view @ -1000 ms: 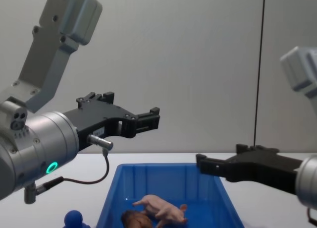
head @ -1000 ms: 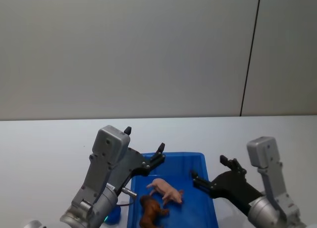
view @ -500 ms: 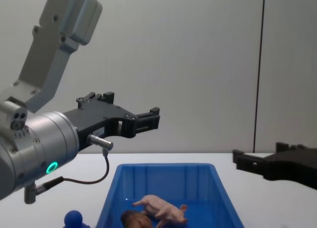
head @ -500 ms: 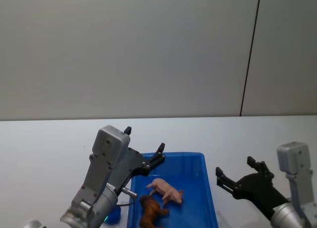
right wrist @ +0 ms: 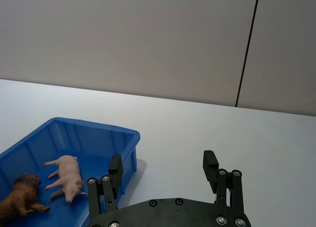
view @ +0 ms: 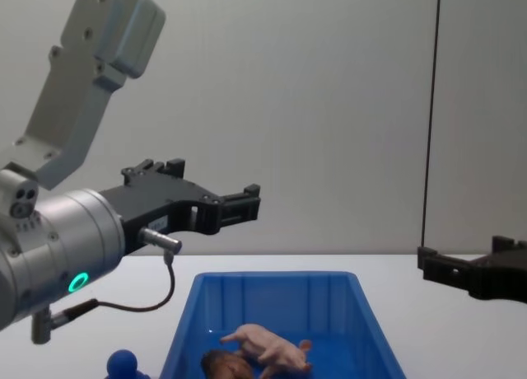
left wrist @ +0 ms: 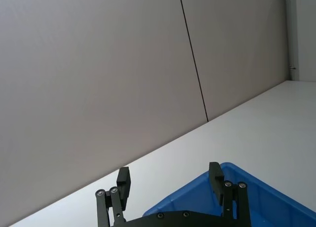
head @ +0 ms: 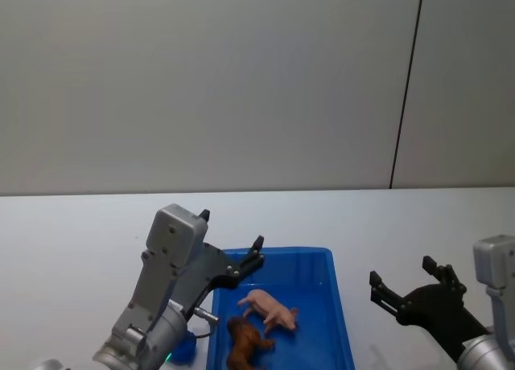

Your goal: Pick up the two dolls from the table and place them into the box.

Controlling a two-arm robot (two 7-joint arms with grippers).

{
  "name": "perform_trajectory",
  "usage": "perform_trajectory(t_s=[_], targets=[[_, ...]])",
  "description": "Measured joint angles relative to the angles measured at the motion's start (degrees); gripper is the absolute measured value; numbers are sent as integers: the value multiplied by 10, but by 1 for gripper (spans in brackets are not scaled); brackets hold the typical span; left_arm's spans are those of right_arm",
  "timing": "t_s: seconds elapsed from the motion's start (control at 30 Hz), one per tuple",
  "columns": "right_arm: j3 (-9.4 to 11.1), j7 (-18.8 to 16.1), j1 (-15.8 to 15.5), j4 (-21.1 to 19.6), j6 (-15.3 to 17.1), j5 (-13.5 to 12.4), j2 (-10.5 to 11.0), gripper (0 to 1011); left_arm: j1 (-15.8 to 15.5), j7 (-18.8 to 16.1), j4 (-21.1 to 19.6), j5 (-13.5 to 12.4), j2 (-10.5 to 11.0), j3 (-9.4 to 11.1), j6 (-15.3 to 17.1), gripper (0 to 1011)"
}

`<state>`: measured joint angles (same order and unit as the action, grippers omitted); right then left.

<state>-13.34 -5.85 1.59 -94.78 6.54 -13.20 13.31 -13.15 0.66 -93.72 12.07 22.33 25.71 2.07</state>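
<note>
Both dolls lie inside the blue box [head: 325, 254]: the pale pink pig [head: 269, 308] on its side, and the brown shaggy one [head: 245, 343] just nearer me. In the right wrist view the pig [right wrist: 64, 176] and brown doll [right wrist: 19, 193] rest on the floor of the box [right wrist: 124, 134]. My left gripper [head: 231, 230] hangs open and empty above the box's far left corner. My right gripper [head: 402, 273] is open and empty over the table [head: 80, 233], right of the box. In the chest view the left gripper [view: 214, 181] is high above the pig [view: 268, 346].
A small blue knobbed object [view: 123, 363] stands on the table just left of the box. A plain grey wall with a dark vertical seam [head: 406, 88] rises behind the table. Bare white tabletop stretches to the right and beyond the box.
My right gripper has drawn away to the right, from beside the box's right rim to over bare table. The left gripper shifted slightly left. Both dolls stayed put.
</note>
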Motion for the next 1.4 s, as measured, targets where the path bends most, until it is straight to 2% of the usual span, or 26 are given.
perform_trajectory(t_s=[0.33,0.9,1.1,1.4], targets=[[3,7,-6,-6,-2,-3,4,1001,17,-14,-22,25,17,-11,37,1001],[4,12,-10,-10,-3,-5,6,1001,46,-27,-42,88,50,-35,105,1001],[5,12,-10,-10,-3,-6,6,1001,52,-20,-36,100,58,-40,121,1001],[5,13,-10,-11,-3,-6,7,1001,57,-10,-21,104,64,-45,136,1001]])
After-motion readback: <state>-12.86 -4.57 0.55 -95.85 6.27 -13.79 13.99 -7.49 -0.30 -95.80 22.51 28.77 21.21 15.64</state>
